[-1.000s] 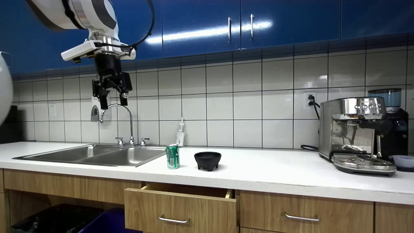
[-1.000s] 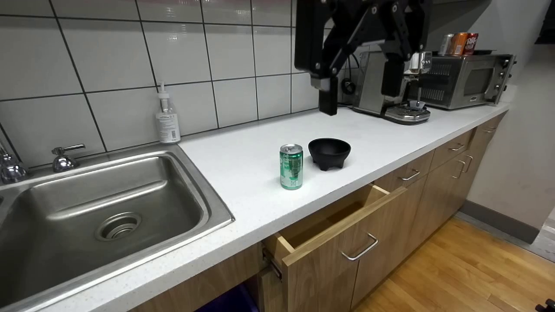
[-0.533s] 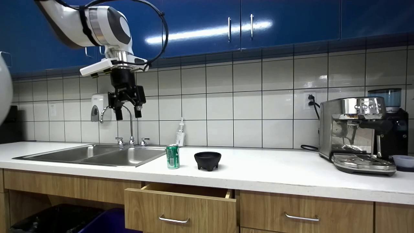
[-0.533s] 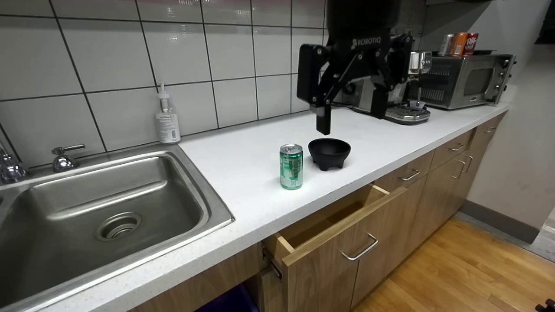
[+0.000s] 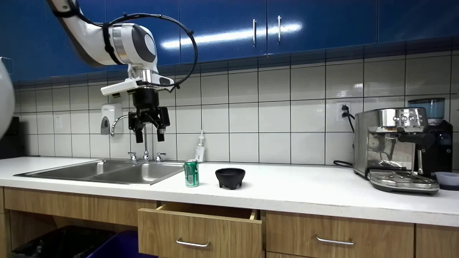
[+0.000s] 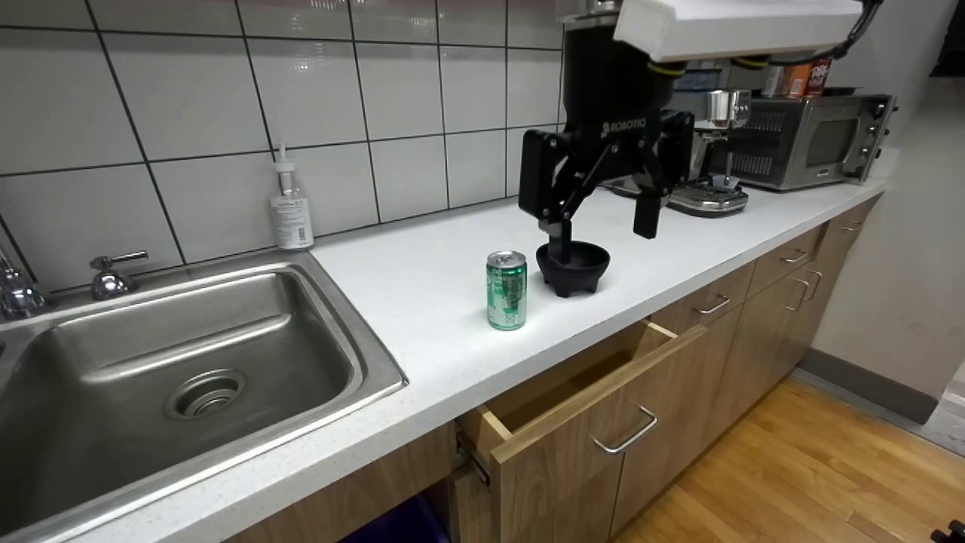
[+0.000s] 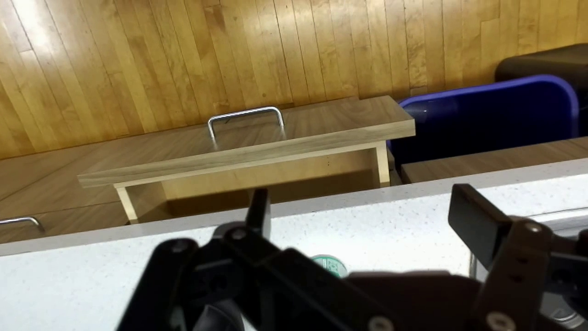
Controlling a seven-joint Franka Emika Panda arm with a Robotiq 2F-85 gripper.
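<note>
Wrist view: make out only a sliver of the green-and-silver metal can (image 7: 329, 264) behind the linkage of the black two-fingered gripper (image 7: 362, 195). See jaws spread wide, gripping nothing, above the white speckled counter (image 6: 430, 298). In both exterior views, find the can upright there, beside the small black footed bowl (image 5: 230, 177), near the pulled-out wood-fronted drawer (image 5: 200, 233). In an exterior view, lose part of the bowl behind a fingertip (image 6: 559, 249) and much of the brushed-steel espresso machine (image 6: 710, 199) behind the gripper. Also spot the curved chrome faucet (image 5: 146, 156), partly blocked, and the purple plastic bin (image 5: 118, 245), cut off below.
</note>
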